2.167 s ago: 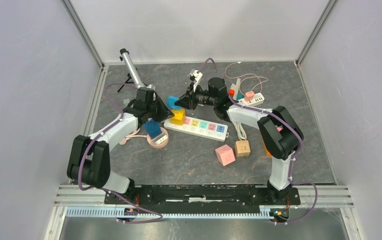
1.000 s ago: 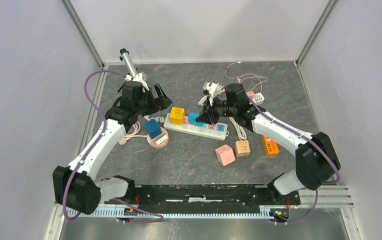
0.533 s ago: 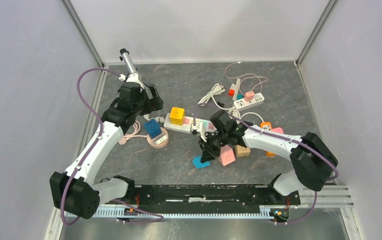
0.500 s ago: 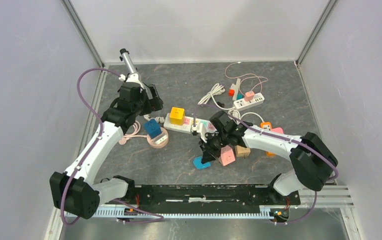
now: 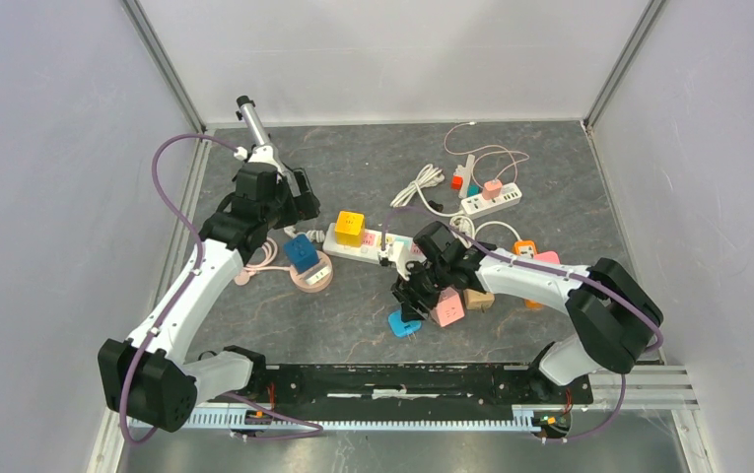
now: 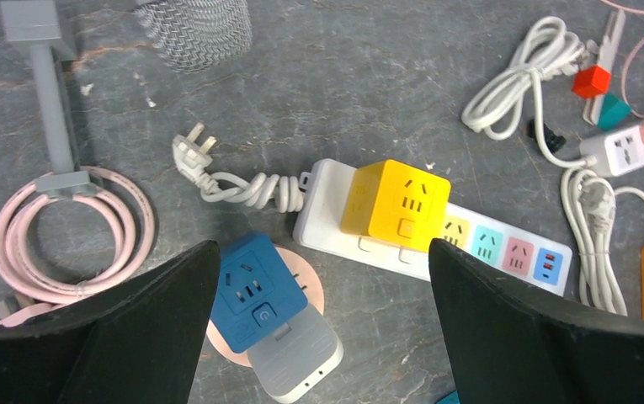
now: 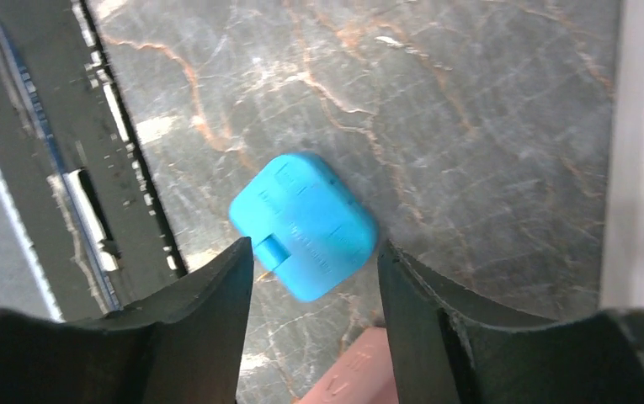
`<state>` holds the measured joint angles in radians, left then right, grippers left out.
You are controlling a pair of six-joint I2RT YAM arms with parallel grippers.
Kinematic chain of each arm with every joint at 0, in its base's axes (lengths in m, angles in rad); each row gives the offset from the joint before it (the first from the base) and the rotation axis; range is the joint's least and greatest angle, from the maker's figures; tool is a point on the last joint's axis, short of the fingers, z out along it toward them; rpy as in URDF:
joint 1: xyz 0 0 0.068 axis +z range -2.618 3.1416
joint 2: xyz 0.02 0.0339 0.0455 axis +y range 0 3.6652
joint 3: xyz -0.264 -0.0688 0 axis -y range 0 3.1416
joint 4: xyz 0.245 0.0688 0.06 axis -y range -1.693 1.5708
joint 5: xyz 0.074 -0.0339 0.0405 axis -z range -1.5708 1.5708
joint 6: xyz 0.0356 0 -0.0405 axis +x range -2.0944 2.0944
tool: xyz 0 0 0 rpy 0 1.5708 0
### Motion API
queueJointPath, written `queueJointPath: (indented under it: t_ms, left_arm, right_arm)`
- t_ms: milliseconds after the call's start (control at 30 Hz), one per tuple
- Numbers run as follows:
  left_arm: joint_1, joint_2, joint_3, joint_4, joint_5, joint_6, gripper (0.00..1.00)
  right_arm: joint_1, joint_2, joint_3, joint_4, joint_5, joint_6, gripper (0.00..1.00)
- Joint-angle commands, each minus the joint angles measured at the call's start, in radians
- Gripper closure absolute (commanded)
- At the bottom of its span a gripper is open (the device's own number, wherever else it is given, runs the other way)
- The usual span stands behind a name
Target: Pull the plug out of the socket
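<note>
The cyan plug (image 5: 403, 323) (image 7: 306, 237) lies loose on the grey tabletop near the front rail, away from the white power strip socket (image 5: 392, 248) (image 6: 322, 220). My right gripper (image 5: 414, 301) (image 7: 314, 249) hovers just over it with its jaws apart, and neither finger touches it. A yellow cube adapter (image 5: 350, 228) (image 6: 396, 204) remains plugged into the strip's left end. My left gripper (image 5: 296, 195) (image 6: 322, 252) is wide open and empty, held above the strip's left end and a blue cube socket (image 6: 248, 290).
A pink cube (image 5: 445, 307) and a tan cube (image 5: 479, 296) sit beside the right gripper. An orange strip (image 5: 525, 248), a second white strip (image 5: 491, 200) and a white cable (image 5: 417, 184) lie behind. A pink coiled cable (image 6: 61, 231) and a metal stand (image 5: 254, 128) are at the left.
The right gripper carried the cyan plug from the power strip toward the front, then opened, and the plug now lies on the table. The left arm has risen and moved aside, and its gripper has opened.
</note>
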<state>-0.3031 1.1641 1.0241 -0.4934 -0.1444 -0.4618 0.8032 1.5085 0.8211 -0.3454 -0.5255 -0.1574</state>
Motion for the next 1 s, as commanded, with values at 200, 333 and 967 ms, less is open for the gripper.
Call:
queueJointPath:
  t_ms: [200, 333, 967]
  left_arm:
    - [0.009, 0.021, 0.05, 0.021, 0.229, 0.083, 0.0]
    - [0.0, 0.043, 0.044, 0.028, 0.288, 0.094, 0.0]
    - [-0.204, 0.455, 0.329, -0.145, 0.033, 0.21, 0.0]
  right_arm:
    - [-0.003, -0.038, 0.045, 0.151, 0.244, 0.106, 0.3]
    - [-0.033, -0.097, 0.044, 0.216, 0.319, 0.155, 0.25]
    - [-0.111, 0.108, 0.241, -0.02, 0.757, 0.416, 0.03]
